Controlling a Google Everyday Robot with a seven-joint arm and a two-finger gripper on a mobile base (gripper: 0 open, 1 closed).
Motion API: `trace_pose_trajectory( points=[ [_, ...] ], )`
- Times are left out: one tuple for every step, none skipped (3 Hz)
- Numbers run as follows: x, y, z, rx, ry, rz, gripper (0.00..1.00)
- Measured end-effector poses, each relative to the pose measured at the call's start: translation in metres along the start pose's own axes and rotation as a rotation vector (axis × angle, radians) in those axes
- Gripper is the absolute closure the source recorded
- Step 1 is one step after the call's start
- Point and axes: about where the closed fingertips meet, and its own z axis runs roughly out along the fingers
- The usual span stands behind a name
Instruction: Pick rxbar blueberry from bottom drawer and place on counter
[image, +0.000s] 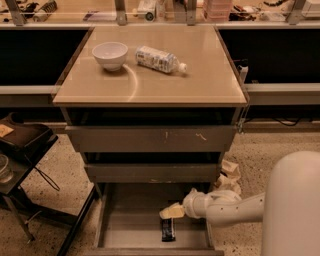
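The rxbar blueberry (168, 229), a small dark bar, lies flat on the grey floor of the open bottom drawer (127, 227), near its front middle. My gripper (171, 211) reaches in from the right on a white arm and hovers just above and behind the bar, apart from it. The tan counter (195, 75) tops the cabinet above.
A white bowl (110, 54) sits on the counter's back left and a clear bottle with a white label (159, 59) lies right of it, near the counter's middle. Two taller grey drawer fronts (150, 139) overhang the bottom drawer. A dark stand (22, 145) is at the left. A cluttered shelf runs behind.
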Motion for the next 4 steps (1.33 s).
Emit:
trace_pose_trajectory(
  points=[
    [0.071, 0.006, 0.05, -0.039, 0.064, 0.088, 0.0],
    [0.108, 0.021, 0.065, -0.07, 0.104, 0.126, 0.0],
    [0.108, 0.021, 0.065, -0.07, 0.104, 0.126, 0.0],
    [0.126, 0.019, 0.083, -0.059, 0.078, 0.129, 0.0]
  ],
)
